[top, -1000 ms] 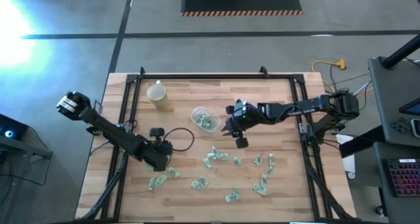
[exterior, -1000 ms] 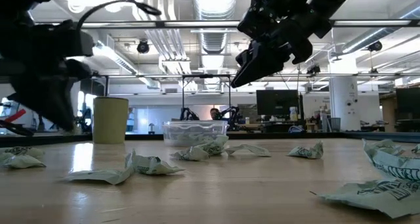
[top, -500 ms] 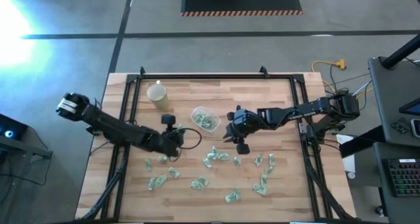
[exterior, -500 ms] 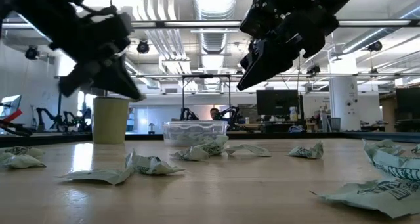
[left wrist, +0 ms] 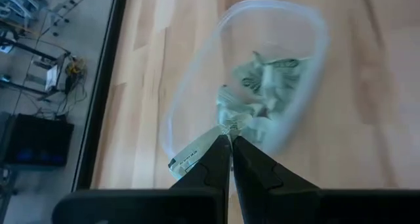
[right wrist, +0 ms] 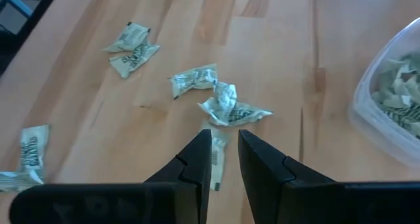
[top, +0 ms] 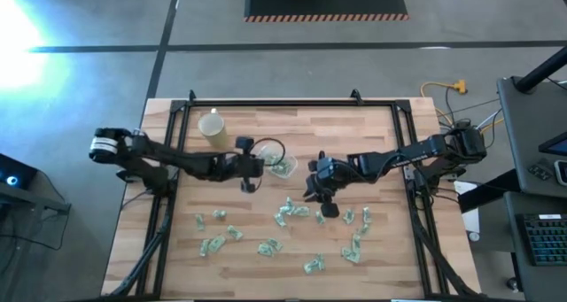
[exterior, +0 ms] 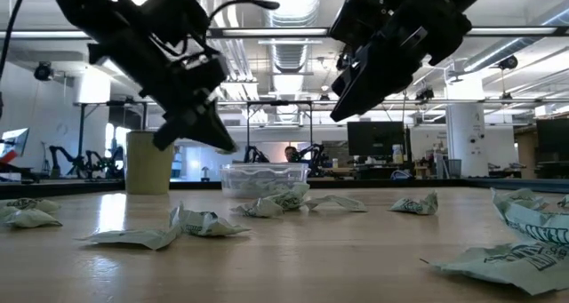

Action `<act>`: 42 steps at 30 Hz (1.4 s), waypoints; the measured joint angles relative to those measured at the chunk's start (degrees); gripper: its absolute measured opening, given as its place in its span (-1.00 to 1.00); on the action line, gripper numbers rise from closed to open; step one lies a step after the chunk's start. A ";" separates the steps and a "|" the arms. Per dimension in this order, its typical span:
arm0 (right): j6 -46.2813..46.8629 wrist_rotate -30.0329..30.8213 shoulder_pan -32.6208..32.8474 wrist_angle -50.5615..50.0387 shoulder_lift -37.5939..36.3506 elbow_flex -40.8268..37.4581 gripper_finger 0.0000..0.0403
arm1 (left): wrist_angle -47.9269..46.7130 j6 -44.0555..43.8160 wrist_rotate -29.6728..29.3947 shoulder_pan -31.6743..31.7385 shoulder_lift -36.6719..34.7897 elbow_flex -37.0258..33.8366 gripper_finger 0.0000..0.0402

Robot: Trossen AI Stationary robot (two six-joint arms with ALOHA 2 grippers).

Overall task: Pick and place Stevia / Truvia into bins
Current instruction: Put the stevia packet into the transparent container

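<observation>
Many pale green-and-white Stevia sachets (top: 292, 212) lie scattered on the near half of the wooden table. More of them fill the clear tub (top: 279, 165) near the middle. My left gripper (top: 263, 166) hangs at the tub's left rim, shut on one sachet (left wrist: 226, 127), and the left wrist view shows the tub (left wrist: 308, 86) right beyond it. My right gripper (top: 310, 189) hovers to the right of the tub, slightly open and empty, high above loose sachets (right wrist: 230, 109). My left gripper pinches one sachet between its two fingertips. A white end (left wrist: 190, 157) sticks out on one side of the fingers and a crumpled bit (left wrist: 231, 124) shows past the tips. The fingers slant down from the table's left. The sachet is lifted clear, over the tub's rim.
A pale yellow cup (top: 213, 127) stands at the far left, behind the left arm. A black frame (top: 266, 103) runs round the table's edges. Bare wood lies along the far edge right of the tub.
My left gripper has swung from the sachets at the near left toward the right and far side, up to the tub, turning as it went and staying shut. My right gripper has drifted a little toward the near edge, away from the tub.
</observation>
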 joint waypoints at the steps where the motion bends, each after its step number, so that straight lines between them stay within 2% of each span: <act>1: 0.40 0.09 0.17 0.02 0.00 0.00 -0.66 | 0.95 0.44 0.46 0.67 0.59 0.08 -1.00; 6: 1.75 1.72 1.13 -0.02 0.00 -0.02 -0.66 | 5.48 2.28 4.08 3.48 3.41 0.37 -1.00; 12: 2.44 2.91 1.79 -0.24 0.00 -0.10 -0.66 | 11.42 4.46 4.72 4.73 6.44 0.37 -1.00; 22: 2.24 2.96 1.79 -0.35 0.00 -0.11 -0.66 | 13.67 4.85 4.79 4.86 7.11 0.40 -0.99; 25: 2.22 2.94 1.79 -0.35 0.00 -0.11 -0.66 | 13.73 4.89 4.83 4.86 7.11 0.40 -0.88; 34: 3.25 2.92 1.85 -2.65 -0.02 -0.31 -0.66 | 13.73 4.81 4.83 4.84 7.11 0.31 -0.40; 42: 6.58 2.88 5.93 -7.65 -0.02 -1.42 -0.66 | 8.97 3.11 4.85 3.77 5.70 0.28 -0.31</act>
